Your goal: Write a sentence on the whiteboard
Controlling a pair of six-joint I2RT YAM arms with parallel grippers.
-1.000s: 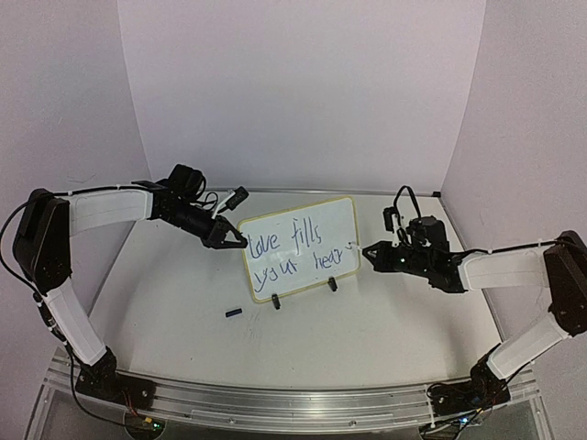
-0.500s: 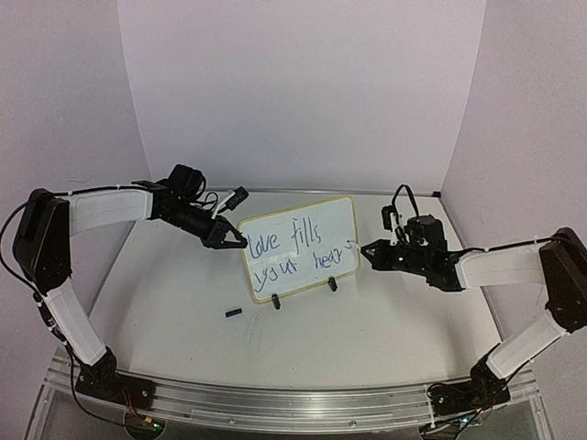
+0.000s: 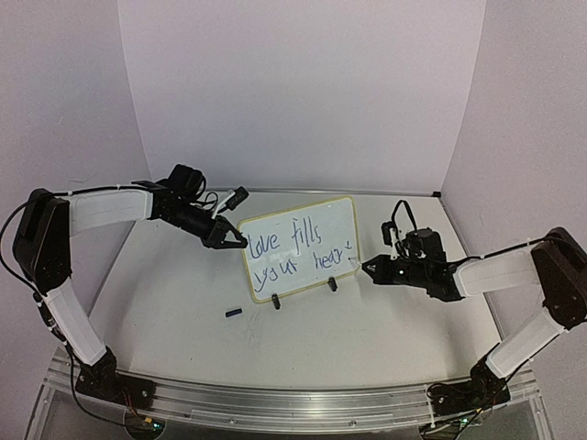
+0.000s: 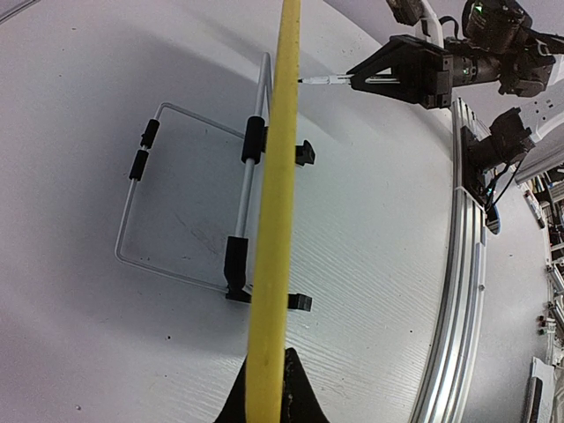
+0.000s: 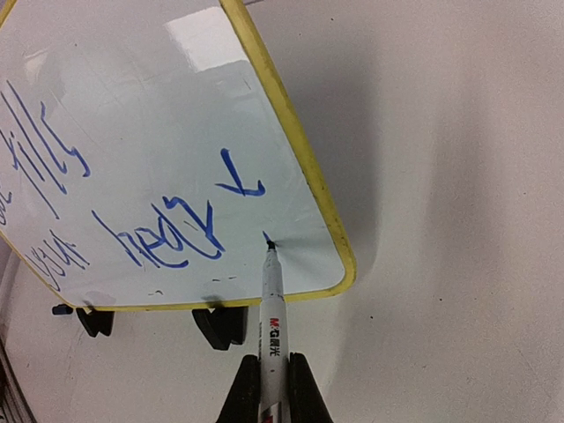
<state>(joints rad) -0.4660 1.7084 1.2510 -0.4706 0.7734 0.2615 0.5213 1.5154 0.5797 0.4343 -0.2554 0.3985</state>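
The whiteboard (image 3: 323,223) stands tilted on two black clip feet at the table's middle, its yellow rim edge-on in the left wrist view (image 4: 275,220). The blue sentence (image 3: 293,249) reads about "love fills your heart" in two lines, also seen in the right wrist view (image 5: 159,233). My left gripper (image 3: 240,244) is shut on the board's left rim. My right gripper (image 3: 369,267) is shut on a white marker (image 5: 271,330); its tip touches the board's lower right corner beside a short fresh blue stroke.
A small black marker cap (image 3: 233,313) lies on the table in front of the board's left side. A wire stand (image 4: 189,211) props the board from behind. The aluminium rail (image 3: 275,403) runs along the near edge. White walls enclose the table.
My right gripper has moved down and slightly left along the board's right edge, bringing the marker tip from beside "heart" to the lower right corner. The left arm and board have not moved.
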